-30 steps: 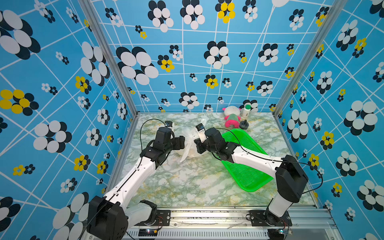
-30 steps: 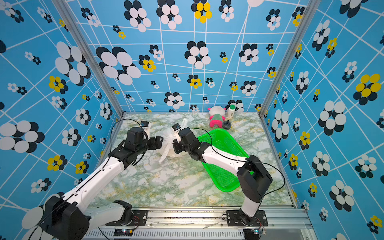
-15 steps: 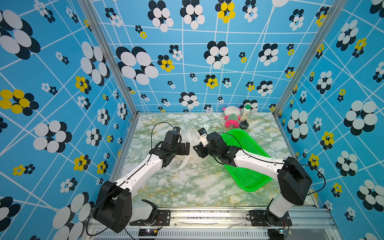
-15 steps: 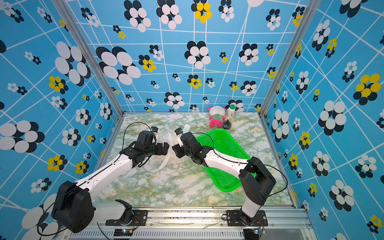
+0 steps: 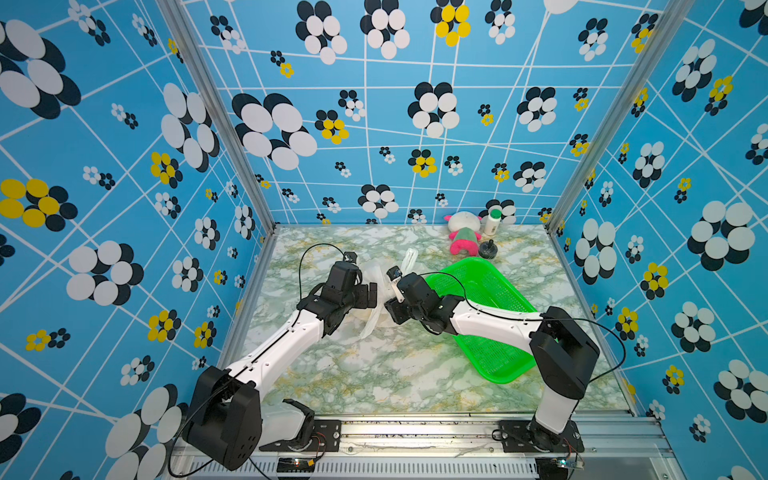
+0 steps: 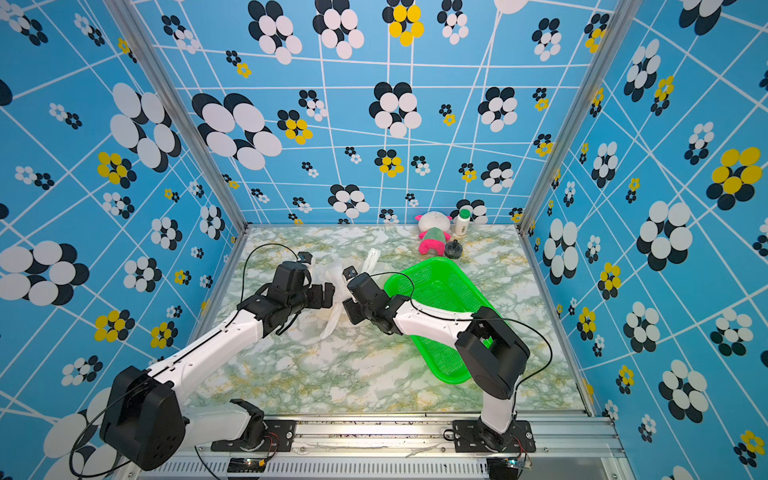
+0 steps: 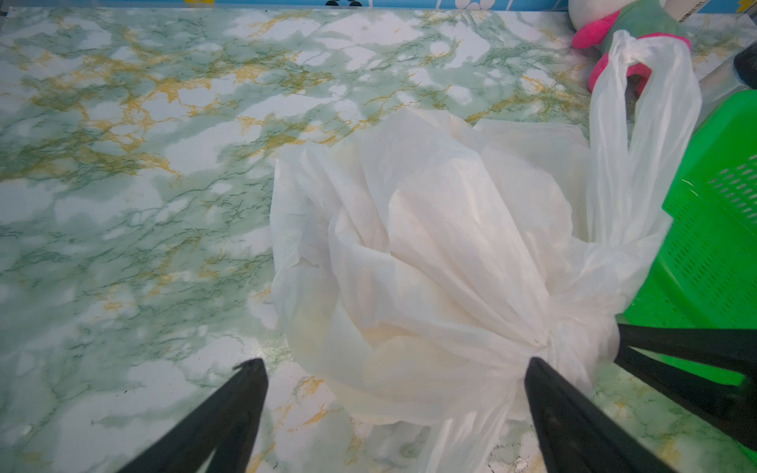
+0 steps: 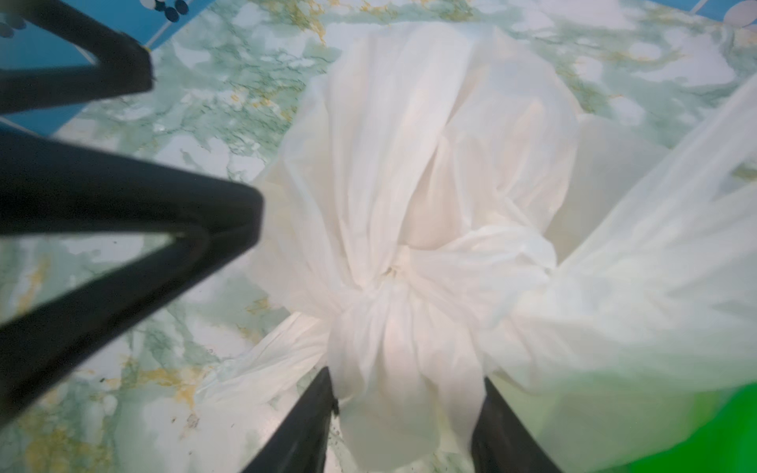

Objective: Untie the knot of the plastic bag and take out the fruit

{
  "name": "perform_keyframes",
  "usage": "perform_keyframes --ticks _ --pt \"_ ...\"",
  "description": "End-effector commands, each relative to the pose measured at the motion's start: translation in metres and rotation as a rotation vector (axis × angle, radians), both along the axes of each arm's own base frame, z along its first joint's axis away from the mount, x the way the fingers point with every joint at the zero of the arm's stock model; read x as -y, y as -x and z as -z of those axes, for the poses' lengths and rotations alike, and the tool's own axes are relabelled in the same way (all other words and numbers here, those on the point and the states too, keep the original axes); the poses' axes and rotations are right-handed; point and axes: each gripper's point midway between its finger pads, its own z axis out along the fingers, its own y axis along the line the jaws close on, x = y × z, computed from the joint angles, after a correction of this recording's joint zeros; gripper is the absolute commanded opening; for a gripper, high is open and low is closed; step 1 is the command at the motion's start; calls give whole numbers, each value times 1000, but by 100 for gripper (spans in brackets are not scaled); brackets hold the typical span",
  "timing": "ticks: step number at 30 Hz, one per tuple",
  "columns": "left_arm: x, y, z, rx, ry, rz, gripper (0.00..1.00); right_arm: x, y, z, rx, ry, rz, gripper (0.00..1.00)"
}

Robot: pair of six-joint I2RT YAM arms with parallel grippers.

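White crinkly film, translucent: plastic bag (image 5: pixel 376 274) slumped on marble-print table (image 5: pixel 374 374), close to centre, a shade toward 11 o'clock in both top views. Body bulging, neck gathered tight into knot (image 8: pixel 393 295), tied, on the bag's 5 o'clock side, between the two sets of fingers. From the knot, handle loop (image 7: pixel 639 123) standing up toward 1 o'clock; second strip (image 5: pixel 370 326) trailing toward 6 o'clock. Contents visible only as a faint yellowish tint through the film; single pieces not made out.

At roughly 8 o'clock of the bag: left gripper (image 7: pixel 393 362), jaws spread wide, gripping nothing; one fingertip just beside the knot, contact unclear.

At roughly 4 o'clock of the bag: right gripper (image 8: pixel 407 376), jaws part-way apart, straddling the bunched plastic directly under the knot. Film fills the gap; pinched or merely flanked, cannot tell.

At 3 o'clock of the bag, just beside it: green basket (image 5: pixel 498 286), right forearm crossing above.

At the table's far edge, about 1 o'clock, well apart from the bag: pink-and-white plush toy (image 5: pixel 463 235), white bottle (image 5: pixel 494 218), dark round object (image 5: pixel 488 250).
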Motion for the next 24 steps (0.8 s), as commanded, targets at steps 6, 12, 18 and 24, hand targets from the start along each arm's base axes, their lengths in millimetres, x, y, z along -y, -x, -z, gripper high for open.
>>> perform_keyframes --ticks 6,12,18,24 --pt "-1 5 6 -23 12 5 100 1 -8 -3 20 20 49 0" --pt "4 6 12 -36 16 30 100 8 -2 -24 71 -46 45 0" --pt "8 4 24 -66 7 46 100 10 3 -32 85 -83 33 0" --pt "17 9 23 -57 15 95 99 6 1 -31 77 -74 31 0"
